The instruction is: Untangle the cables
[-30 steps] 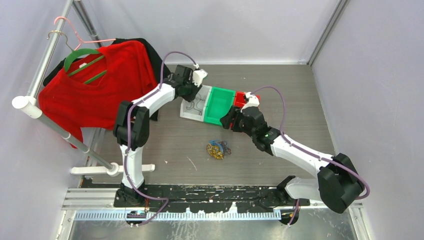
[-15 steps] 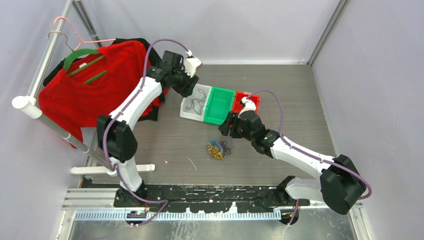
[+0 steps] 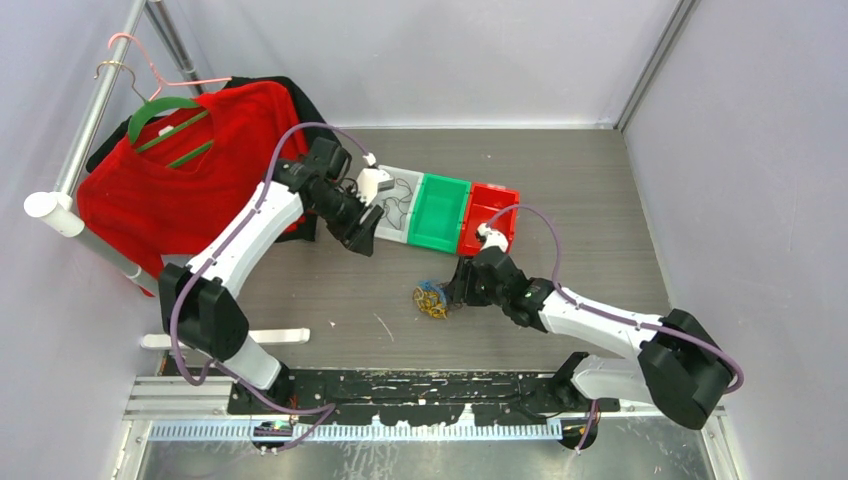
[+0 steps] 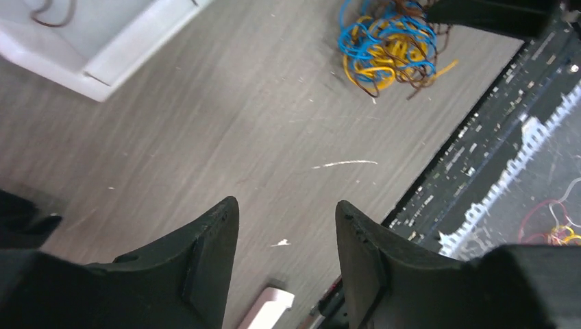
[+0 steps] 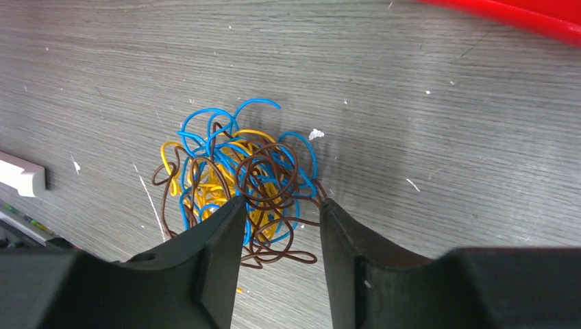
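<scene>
The cables (image 3: 433,298) lie in a tangled ball of blue, yellow and brown cords on the grey table, clear in the right wrist view (image 5: 236,175) and at the top of the left wrist view (image 4: 389,46). My right gripper (image 5: 279,204) is open, its jaws on either side of the ball's near edge, with brown loops between them. In the top view the right gripper (image 3: 455,291) sits right beside the ball. My left gripper (image 4: 286,205) is open and empty over bare table, left of the white tray (image 3: 392,222) in the top view (image 3: 362,232).
A white tray with a dark cord in it, a green bin (image 3: 441,212) and a red bin (image 3: 488,215) stand in a row at the back. A red shirt (image 3: 190,175) hangs on a rack at the left. A black rail (image 3: 400,385) runs along the near edge.
My left gripper has swung from above the white tray up and toward the near side, left of it. My right gripper has moved from the green bin down to the cable ball.
</scene>
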